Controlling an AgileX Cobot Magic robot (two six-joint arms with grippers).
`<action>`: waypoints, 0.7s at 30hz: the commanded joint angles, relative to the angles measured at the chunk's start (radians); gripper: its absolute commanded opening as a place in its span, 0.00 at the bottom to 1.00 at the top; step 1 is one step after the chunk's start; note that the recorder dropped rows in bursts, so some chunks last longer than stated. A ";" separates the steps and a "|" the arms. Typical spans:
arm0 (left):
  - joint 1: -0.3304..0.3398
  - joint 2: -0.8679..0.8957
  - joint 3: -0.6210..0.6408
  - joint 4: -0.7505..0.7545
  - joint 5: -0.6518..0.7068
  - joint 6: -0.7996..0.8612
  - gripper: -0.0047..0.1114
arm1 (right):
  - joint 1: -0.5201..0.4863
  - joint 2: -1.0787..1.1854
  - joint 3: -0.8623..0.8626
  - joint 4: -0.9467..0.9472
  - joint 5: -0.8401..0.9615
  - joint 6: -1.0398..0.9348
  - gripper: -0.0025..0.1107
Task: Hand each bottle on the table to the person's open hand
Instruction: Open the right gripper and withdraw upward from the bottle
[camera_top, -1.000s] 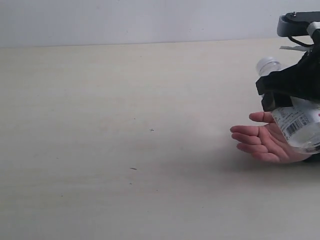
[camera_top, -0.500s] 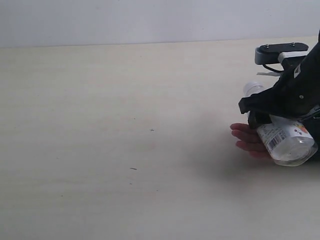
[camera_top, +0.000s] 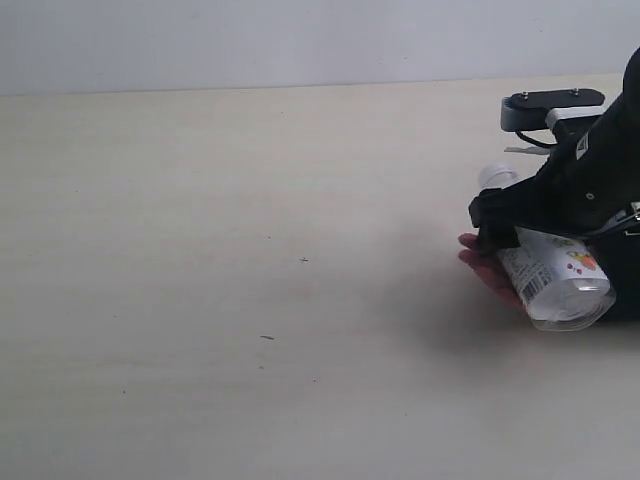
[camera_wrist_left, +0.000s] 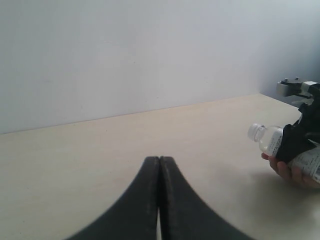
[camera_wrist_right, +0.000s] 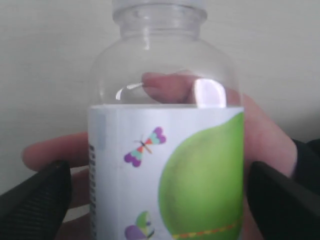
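At the right edge of the exterior view, the small clear bottle (camera_top: 556, 283) with the green-and-white label lies tilted across the person's open hand (camera_top: 482, 264). Its long axis runs on a diagonal: the white cap points to the upper left and the clear round base to the lower right, toward the frame's edge. Only the fingertips of the hand show beyond the bottle, low over the pale table (camera_top: 200, 300). The right gripper (camera_wrist_right: 159, 200) straddles the bottle's labelled body. In the right wrist view its black fingers (camera_wrist_right: 35, 202) stand apart on either side, with a sliver of skin visible between one pad and the label, so the claw is spread and not pinching. The person's fingers show through the clear shoulder of the bottle, behind it, and the cap end is the end farther from the camera. The label carries a large green fruit shape and small butterflies. The left gripper (camera_wrist_left: 159, 165) has its two fingers pressed together with nothing between them.
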 joint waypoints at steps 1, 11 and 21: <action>0.003 -0.006 0.005 0.000 -0.008 0.003 0.04 | 0.001 -0.004 0.002 -0.006 -0.007 -0.017 0.87; 0.003 -0.006 0.005 0.000 -0.008 0.003 0.04 | 0.001 -0.236 0.002 0.045 -0.023 -0.069 0.86; 0.003 -0.006 0.005 0.000 -0.008 0.003 0.04 | 0.001 -0.669 0.002 0.458 0.087 -0.438 0.70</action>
